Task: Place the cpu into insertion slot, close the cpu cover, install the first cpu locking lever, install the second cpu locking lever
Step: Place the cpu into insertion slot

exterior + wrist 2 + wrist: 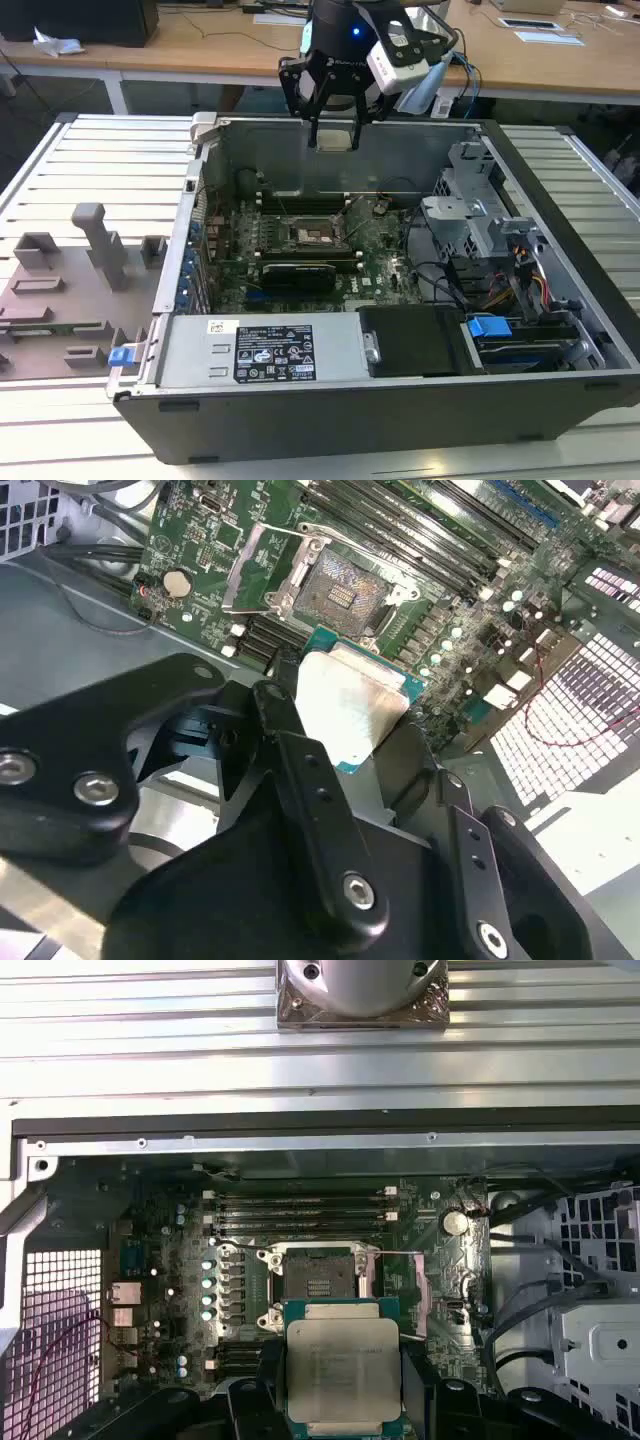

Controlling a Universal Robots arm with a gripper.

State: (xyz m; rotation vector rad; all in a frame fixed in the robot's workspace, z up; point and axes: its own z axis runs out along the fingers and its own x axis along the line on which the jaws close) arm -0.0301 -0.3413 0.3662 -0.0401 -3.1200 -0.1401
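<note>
In the exterior view the arm reaches straight down from above. Its gripper hangs high over the insertion slot, level with the rim of the open case and a little toward the case's far wall from the slot. The black fingers are drawn in on the cpu, pinching it by two opposite edges. It is held flat, its dull silver face upward and a green rim showing around it. In both wrist views the cpu is in the air, well apart from the slot, touching nothing but the fingers.

Below, the slot lies bare with its dark centre exposed. The cpu cover stands swung up from one side of the slot, and a thin wire lever sticks out beside it. Long black memory slots run just beside the slot on the green board, and a coin cell sits near them. Farther from the slot, a power supply fills the case's near edge. Well beyond the slot, to the exterior view's left, grey blocks stand on the ribbed tabletop.
</note>
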